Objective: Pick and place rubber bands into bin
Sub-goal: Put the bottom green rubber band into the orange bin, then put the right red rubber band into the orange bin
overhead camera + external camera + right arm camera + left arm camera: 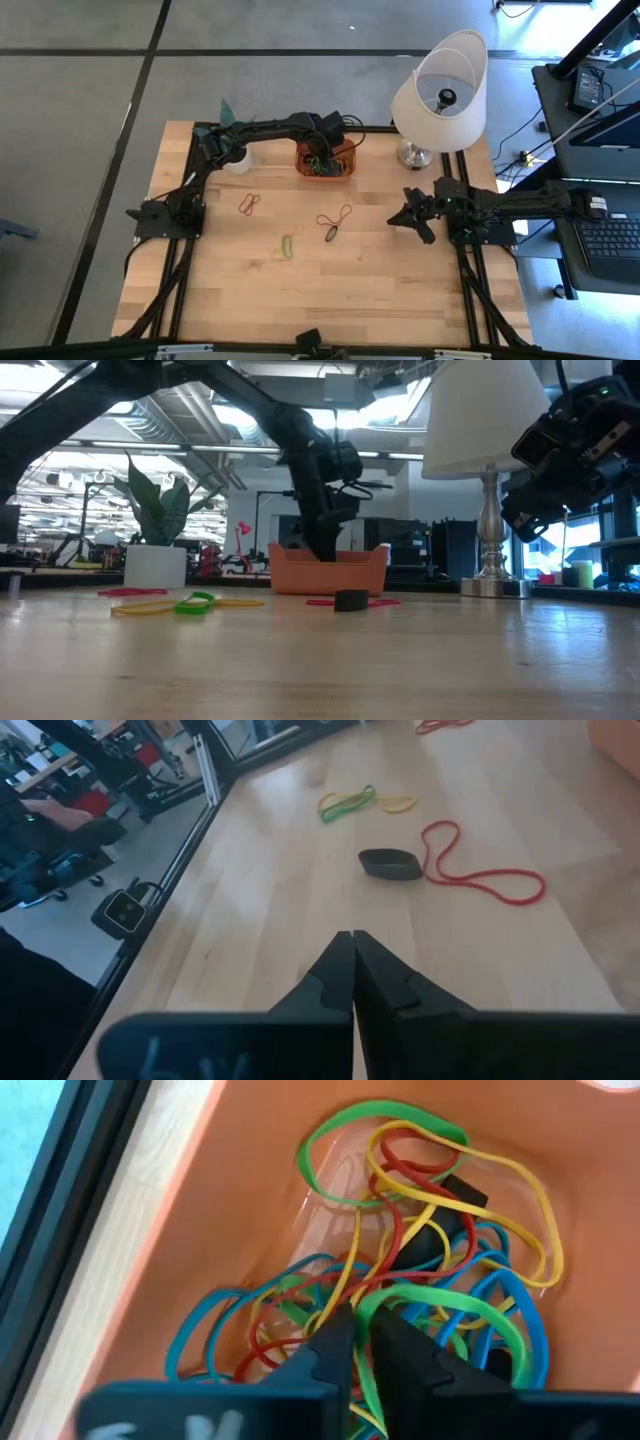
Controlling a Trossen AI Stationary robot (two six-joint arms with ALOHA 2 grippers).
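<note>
Standing here watching, the left gripper (362, 1348) is down inside the bin (305, 165), fingers nearly together with just a sliver of gap, sitting right on top of the tangle of rubber bands (420, 1270) already in there. A green band curls right past the fingertips, but I can't tell if it's actually pinched or just lying against them. My guess is this is a drop-off, so nothing left to grab in that spot.

The bit that matters for the next move is what's loose on the surface (400, 290). 3 clusters are out there: a red band (249, 204) nearest the left arm's side, a yellow-and-green pair (288, 245) in the middle, and a long red loop (480, 870) touching a small black band (390, 864).

The right gripper (353, 960) hovers over bare wood with fingers pressed together, holding nothing. From its fingers, the black band lies straight ahead and a touch to one side, with the red loop trailing off beside it and the yellow-and-green pair farther out along the same line. The black band's long axis runs across the fingers' pointing direction, which looks decent for a pinch if they open first.

So I'd say the right arm is nearer the red-and-black pair, while the lone red band is the left arm's.
</note>
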